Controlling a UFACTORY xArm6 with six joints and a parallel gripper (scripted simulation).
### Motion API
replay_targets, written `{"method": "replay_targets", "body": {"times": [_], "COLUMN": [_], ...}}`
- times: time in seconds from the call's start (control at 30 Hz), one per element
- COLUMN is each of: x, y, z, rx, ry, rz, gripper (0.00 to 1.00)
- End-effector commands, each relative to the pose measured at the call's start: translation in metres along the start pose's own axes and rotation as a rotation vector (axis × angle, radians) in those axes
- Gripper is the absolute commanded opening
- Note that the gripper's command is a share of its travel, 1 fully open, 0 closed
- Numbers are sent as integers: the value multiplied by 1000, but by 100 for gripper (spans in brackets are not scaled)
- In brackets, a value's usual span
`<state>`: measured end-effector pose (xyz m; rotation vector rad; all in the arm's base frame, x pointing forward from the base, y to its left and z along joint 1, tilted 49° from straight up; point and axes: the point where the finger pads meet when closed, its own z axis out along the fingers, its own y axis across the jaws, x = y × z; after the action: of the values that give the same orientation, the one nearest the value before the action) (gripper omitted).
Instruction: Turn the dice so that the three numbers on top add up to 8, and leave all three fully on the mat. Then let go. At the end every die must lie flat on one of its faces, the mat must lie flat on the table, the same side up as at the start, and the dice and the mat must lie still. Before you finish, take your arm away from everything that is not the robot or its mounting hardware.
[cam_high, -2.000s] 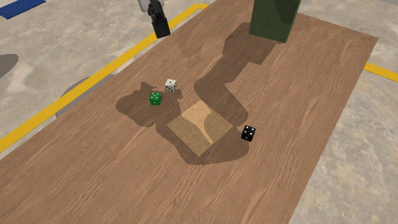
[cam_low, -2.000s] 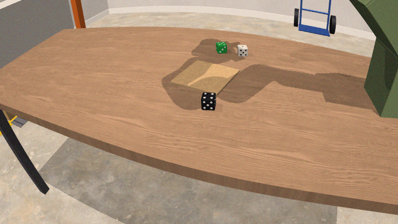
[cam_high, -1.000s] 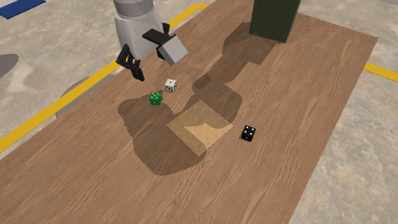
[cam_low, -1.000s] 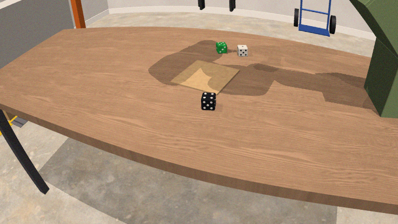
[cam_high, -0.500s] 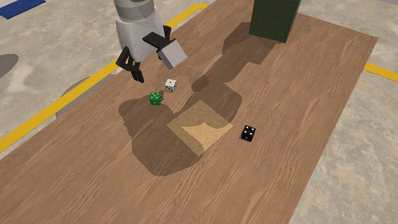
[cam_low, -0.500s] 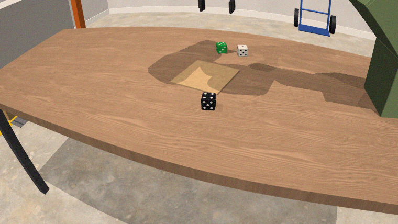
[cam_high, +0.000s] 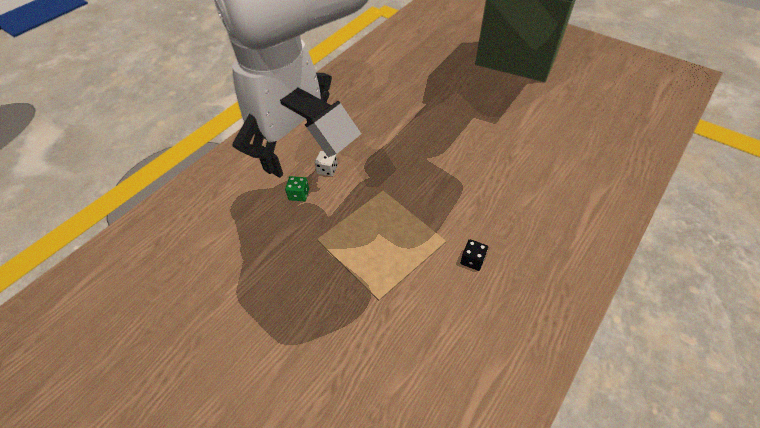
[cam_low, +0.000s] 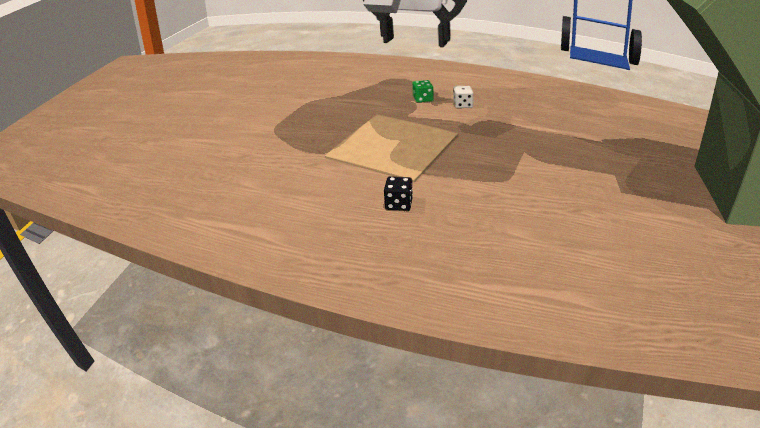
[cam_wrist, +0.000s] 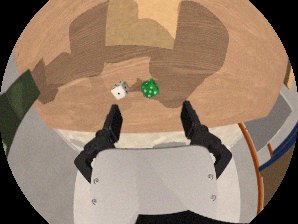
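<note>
The green die (cam_high: 296, 188) (cam_low: 423, 91) (cam_wrist: 150, 88) lies flat on the table with its 5 face up. The white die (cam_high: 326, 164) (cam_low: 463, 97) (cam_wrist: 119, 90) lies flat close beside it, 1 up. The black die (cam_high: 474, 255) (cam_low: 398, 194) lies flat on the opposite side of the mat, 4 up; it is not in the wrist view. The tan mat (cam_high: 378, 273) (cam_low: 358, 149) (cam_wrist: 120, 36) lies flat with no die on it. My gripper (cam_low: 415, 43) (cam_wrist: 150, 110) is open and empty, above the table near the green and white dice. One fingertip is hidden in the top view.
A large dark green block (cam_high: 518, 42) (cam_low: 741, 159) (cam_wrist: 19, 105) stands on the table, well away from the dice. The arm's shadow covers part of the mat and table. The green and white dice are nearer the table's far edge in the exterior view.
</note>
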<state>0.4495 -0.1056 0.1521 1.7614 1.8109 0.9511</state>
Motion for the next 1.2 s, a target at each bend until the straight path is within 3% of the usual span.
{"method": "replay_targets", "body": {"times": [0.0, 0.13, 0.27, 1.17], "x": [-2, -2, -2, -2], "y": [3, 4, 4, 4], "z": [23, 51, 63, 63], "rx": [-12, -12, -12, -12], "ry": [-5, -5, -5, -5], "rz": [-2, -2, -2, -2], "gripper": [100, 100, 100, 100]}}
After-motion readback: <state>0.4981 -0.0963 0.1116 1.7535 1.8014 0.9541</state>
